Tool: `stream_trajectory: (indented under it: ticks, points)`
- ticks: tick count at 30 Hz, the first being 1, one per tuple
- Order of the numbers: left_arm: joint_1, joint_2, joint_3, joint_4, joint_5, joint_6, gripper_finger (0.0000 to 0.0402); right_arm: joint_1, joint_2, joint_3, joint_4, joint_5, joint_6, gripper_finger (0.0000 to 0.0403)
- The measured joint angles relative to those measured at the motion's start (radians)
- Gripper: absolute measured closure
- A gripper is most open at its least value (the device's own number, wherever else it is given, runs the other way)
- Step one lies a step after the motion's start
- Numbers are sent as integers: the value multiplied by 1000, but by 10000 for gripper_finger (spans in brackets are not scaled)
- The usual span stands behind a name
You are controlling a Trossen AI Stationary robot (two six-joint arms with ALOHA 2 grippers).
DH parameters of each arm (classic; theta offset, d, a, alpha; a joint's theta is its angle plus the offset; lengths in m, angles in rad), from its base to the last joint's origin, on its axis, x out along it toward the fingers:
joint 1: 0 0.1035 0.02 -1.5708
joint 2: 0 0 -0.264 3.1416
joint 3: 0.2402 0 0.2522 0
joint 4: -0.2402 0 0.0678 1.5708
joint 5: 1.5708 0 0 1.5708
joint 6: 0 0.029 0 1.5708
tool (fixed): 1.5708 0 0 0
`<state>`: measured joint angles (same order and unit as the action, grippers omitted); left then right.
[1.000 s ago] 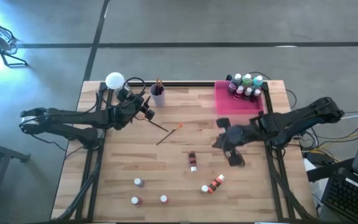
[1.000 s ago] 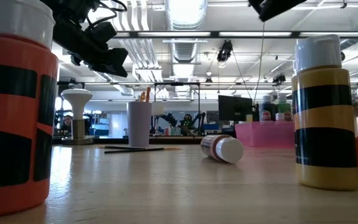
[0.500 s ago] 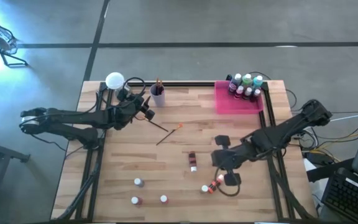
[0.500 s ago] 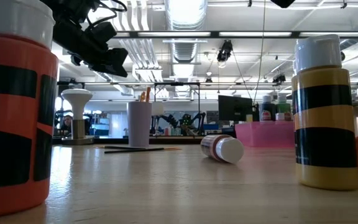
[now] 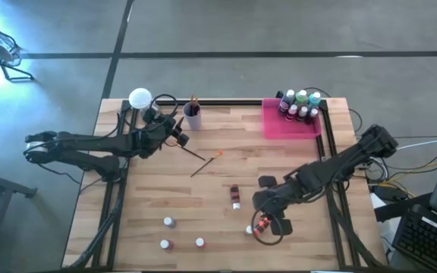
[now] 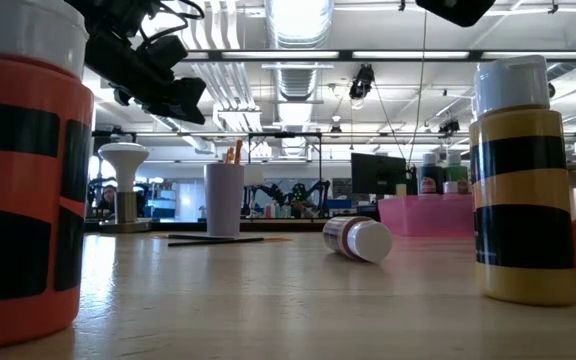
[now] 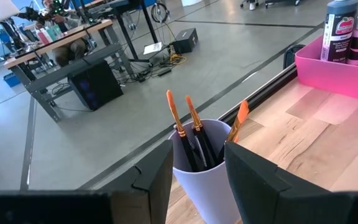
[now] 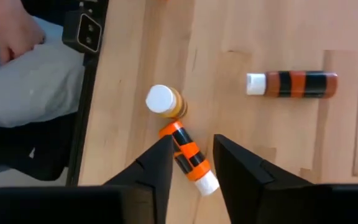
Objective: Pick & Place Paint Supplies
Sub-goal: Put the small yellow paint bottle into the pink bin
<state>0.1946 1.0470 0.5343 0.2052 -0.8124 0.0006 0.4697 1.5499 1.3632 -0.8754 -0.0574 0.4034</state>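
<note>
Right pincer (image 8: 190,163) released, fingers above lying orange bottle (image 8: 189,157), its cap (image 8: 208,183) pointing toward pincer

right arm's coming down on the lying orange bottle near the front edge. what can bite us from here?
1. The orange striped bottle lies on its side below the open fingers of the right gripper, with an upright yellow bottle right at its end; a finger may knock that one over.
2. A lying round bottle may roll if the fingers close off-centre.
3. The table's front edge is close, and a person's leg sits just beyond; a nudged bottle might drop off.
</note>
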Motion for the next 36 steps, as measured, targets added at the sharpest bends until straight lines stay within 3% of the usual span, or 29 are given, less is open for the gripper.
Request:
stream_trajectory:
  ticks: [14,19,25,36]
  points:
    - [0,0,0,-5,0,0,250,24,122,55,65,2,-144,239]
    - [0,0,0,-5,0,0,250,34,180,110,54,3,-218,250]
    - [0,0,0,-5,0,0,250,37,221,156,-80,5,-286,274]
    - [0,0,0,-5,0,0,250,44,252,157,-85,4,-335,296]
